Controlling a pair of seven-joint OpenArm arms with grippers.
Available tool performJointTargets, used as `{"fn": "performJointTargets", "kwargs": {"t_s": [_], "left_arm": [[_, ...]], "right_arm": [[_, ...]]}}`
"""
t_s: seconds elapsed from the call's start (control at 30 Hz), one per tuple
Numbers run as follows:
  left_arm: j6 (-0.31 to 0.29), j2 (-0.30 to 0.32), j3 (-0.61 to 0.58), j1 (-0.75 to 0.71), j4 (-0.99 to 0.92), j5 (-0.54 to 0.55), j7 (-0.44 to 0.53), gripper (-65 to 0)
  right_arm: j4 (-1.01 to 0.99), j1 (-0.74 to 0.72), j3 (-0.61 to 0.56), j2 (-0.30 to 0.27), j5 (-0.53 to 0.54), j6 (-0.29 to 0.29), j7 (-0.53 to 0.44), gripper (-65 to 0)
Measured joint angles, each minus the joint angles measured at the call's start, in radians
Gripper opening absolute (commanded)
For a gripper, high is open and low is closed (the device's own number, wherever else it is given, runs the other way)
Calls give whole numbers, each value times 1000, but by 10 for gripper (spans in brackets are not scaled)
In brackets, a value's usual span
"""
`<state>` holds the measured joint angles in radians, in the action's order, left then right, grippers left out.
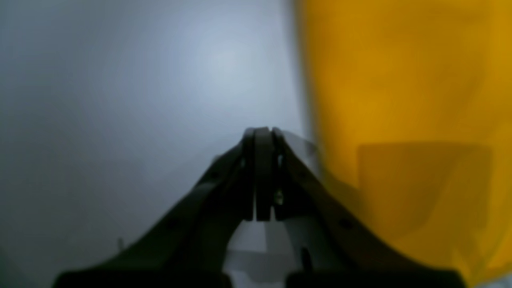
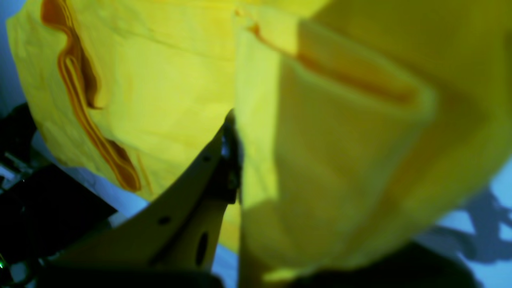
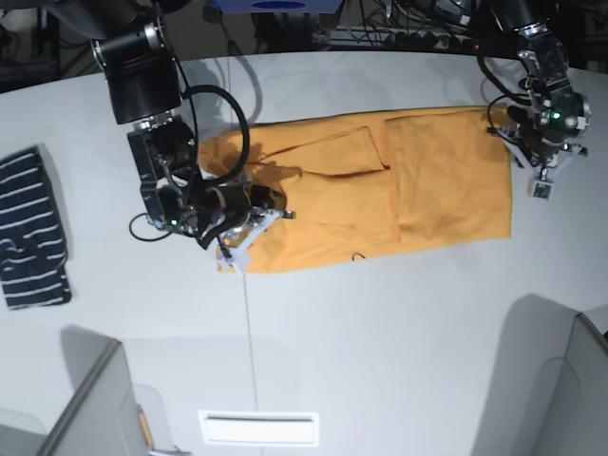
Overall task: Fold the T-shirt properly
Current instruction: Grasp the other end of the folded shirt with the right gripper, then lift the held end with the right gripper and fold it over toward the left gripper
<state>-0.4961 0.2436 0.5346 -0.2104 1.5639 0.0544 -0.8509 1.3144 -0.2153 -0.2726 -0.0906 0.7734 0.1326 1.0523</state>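
The orange-yellow T-shirt (image 3: 437, 180) lies spread on the white table (image 3: 380, 342), with parts folded inward over its middle. At its near-left corner my right gripper (image 3: 231, 255) is shut on the cloth. In the right wrist view the yellow cloth (image 2: 160, 80) drapes over the gripper (image 2: 236, 120) and hides one finger. My left gripper (image 3: 541, 188) hovers just off the shirt's right edge. The left wrist view shows it (image 1: 262, 132) shut with nothing held, and the shirt (image 1: 400, 80) to its right.
A folded navy garment with white stripes (image 3: 33, 228) lies at the table's left edge. A white label strip (image 3: 258, 427) sits near the front edge. Grey panels stand at the front corners (image 3: 560, 399). Cables trail along the back of the table.
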Motion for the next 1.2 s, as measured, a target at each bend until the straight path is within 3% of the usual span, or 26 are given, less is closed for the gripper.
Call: {"fn": "performJointTargets", "kwargs": {"t_s": [0.1,0.37,0.67,1.03,1.2], "left_arm": [[53,4,-95,5,8,-2,7,-650],[63,12,-162,4,13,-2,26,-650],[60,14,-163,-1,14,-1,33,-650],[66,13,-216,-36,59,-2,34,-650],[76,-9,-274,-8,66,-24,25,-650]], "right_arm": [[72,-6,-62,19,3,93,-2,-650],[192,-57,-235,81,6,300,-2,-650],[196,-93,-344,202,8,321,4,-650],[193,-167,-389,220,11,321,6,-650],[179,-208,-461,225,26,319,0,-650]]}}
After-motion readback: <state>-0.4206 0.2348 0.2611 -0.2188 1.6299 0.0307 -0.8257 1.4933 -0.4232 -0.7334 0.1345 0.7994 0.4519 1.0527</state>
